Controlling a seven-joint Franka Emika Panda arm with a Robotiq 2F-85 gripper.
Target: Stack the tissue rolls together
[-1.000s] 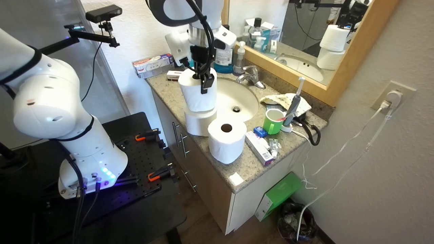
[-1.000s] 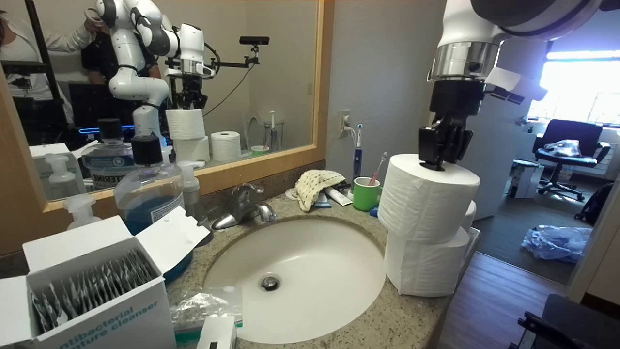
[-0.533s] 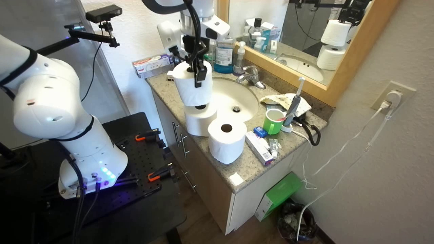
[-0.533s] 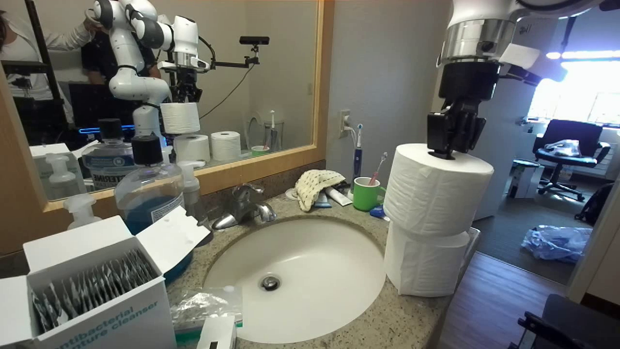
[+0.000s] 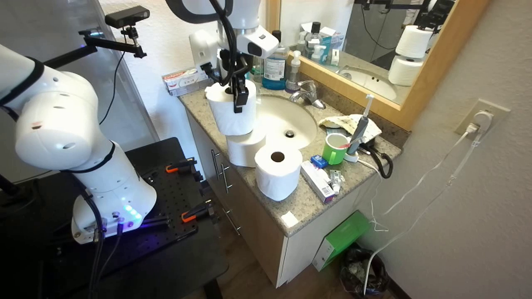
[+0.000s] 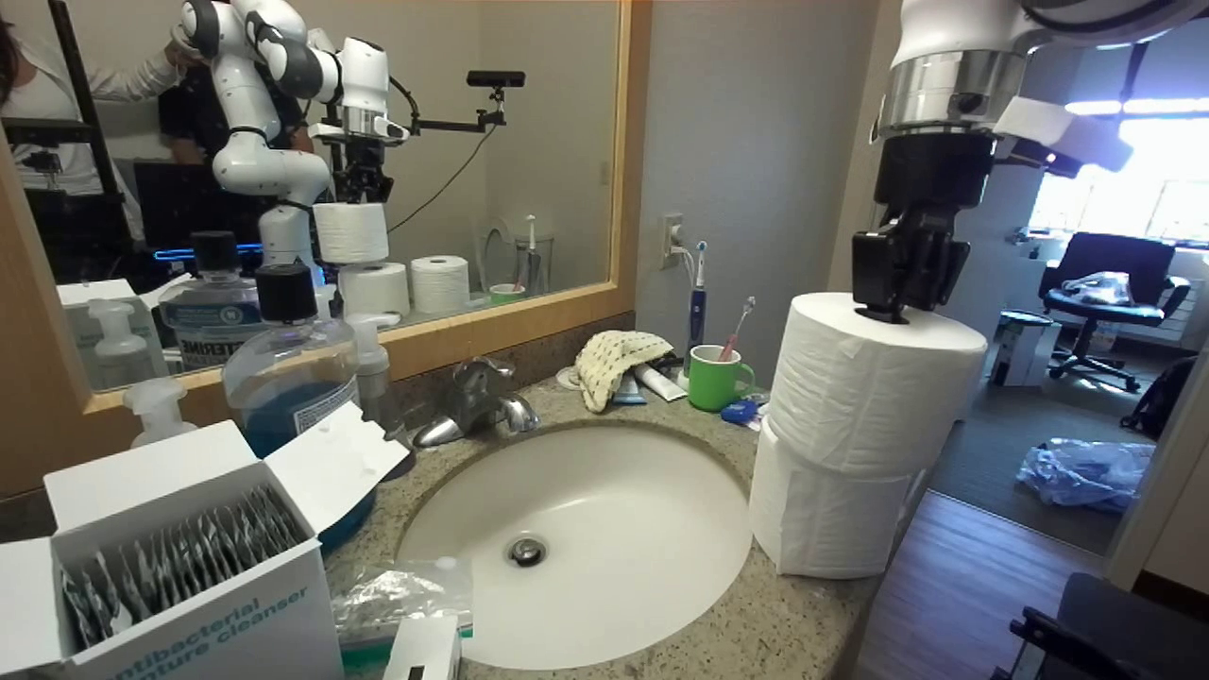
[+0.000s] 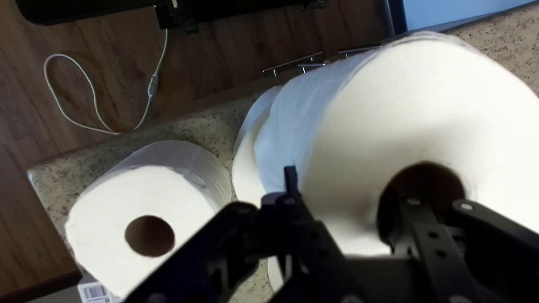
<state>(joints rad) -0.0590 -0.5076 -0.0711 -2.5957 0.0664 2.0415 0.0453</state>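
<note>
a green mug and third roll stood beside the sink; the tool, clamped on the upper roll, had moved farther from the sink within a second.

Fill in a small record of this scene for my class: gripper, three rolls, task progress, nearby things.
Gripper: shut on the upper roll, one finger in its hole, one outside
Upper roll: held above the lower roll, off-centre; contact unclear
Lower roll: standing on the counter beside the sink
Third roll: standing on the counter, not stacked
Task progress: stack not finished
Nearby things: green cup, tap
</note>
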